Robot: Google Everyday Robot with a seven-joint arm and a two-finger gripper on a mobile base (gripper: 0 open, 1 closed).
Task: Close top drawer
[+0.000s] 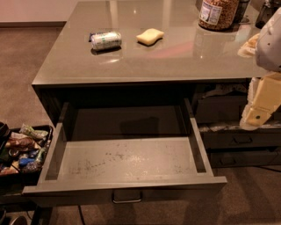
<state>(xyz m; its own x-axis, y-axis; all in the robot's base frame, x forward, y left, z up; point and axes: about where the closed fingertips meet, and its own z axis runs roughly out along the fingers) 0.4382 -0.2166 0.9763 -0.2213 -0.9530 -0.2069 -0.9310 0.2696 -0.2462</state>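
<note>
Camera view looks down on the top drawer (127, 161), which stands pulled far out of the cabinet, directly under the front edge of the countertop (145, 63). Its pale, speckled floor is bare, its dark side walls run back into the shadowed opening, and its flat front faces the camera at the bottom of the frame. A small metal loop handle (127, 196) sits at the middle of that front, with nothing touching it.

The gripper (262, 104) hangs at the right edge of the frame, a pale cream-coloured piece below the white arm housing (270, 39). It is well to the right of the drawer and above its level, apart from the drawer front and handle, in front of the narrower dark drawers (237, 141) on that side. Whether it is spread or closed cannot be told from here; it holds nothing that can be seen.

Pale paper (219, 128) pokes out between those narrower drawers. On the countertop, a can (106, 40) lies on its side near a yellow sponge (149, 36), and a labelled jar (218, 12) stands at the back right. Left of the drawer, low down, a dark tray (43, 130) holds assorted packets.
</note>
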